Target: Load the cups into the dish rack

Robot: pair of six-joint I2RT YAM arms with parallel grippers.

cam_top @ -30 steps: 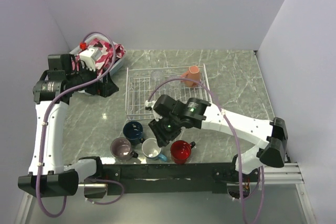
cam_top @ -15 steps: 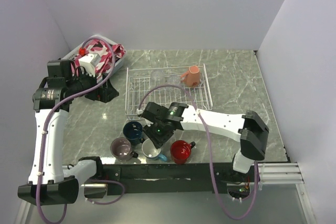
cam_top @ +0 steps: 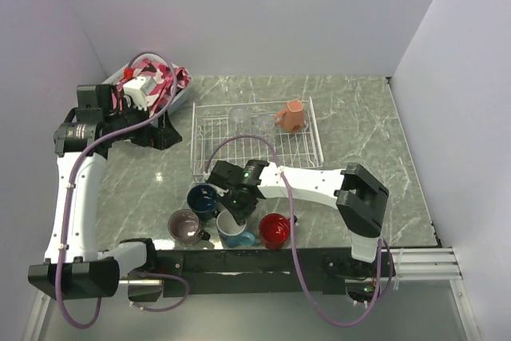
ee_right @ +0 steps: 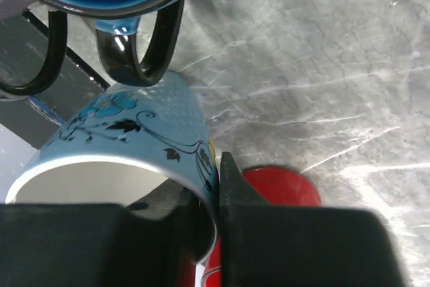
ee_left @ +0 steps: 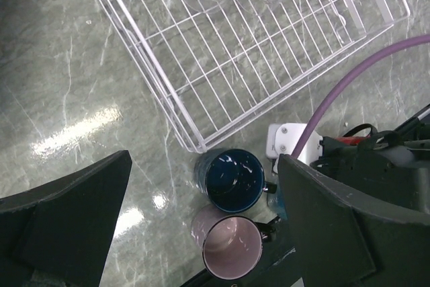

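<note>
Right wrist view: we record the right claw point(ee_right: 213, 189) clamped on the wall of the light blue mug point(ee_right: 134, 132), with one finger inside the white interior and the other outside on the printed face.
Light blue mug, place: at the right claw's tips, on the marble table point(cam_top: 359, 133) close to the arm bases.
Red mug point(ee_right: 282, 189): just beside the claw's outer finger, on its right.
Navy mug point(cam_top: 203, 197): just left of the right claw, mouth up, handle near the light blue mug.
Mauve mug point(cam_top: 185, 226): left of the right claw and nearer the bases, beside the navy mug.
Dish rack point(cam_top: 255, 140): beyond the right claw, on the far side from the bases.
Salmon mug point(cam_top: 292, 116): in the rack's far right corner, tilted, well apart from the right claw.
Clear glasses point(cam_top: 239, 115): two, along the rack's far side.
Left claw point(cam_top: 160, 130): we note the jaws spread wide with nothing between them, left of the rack and well apart from every mug.
</note>
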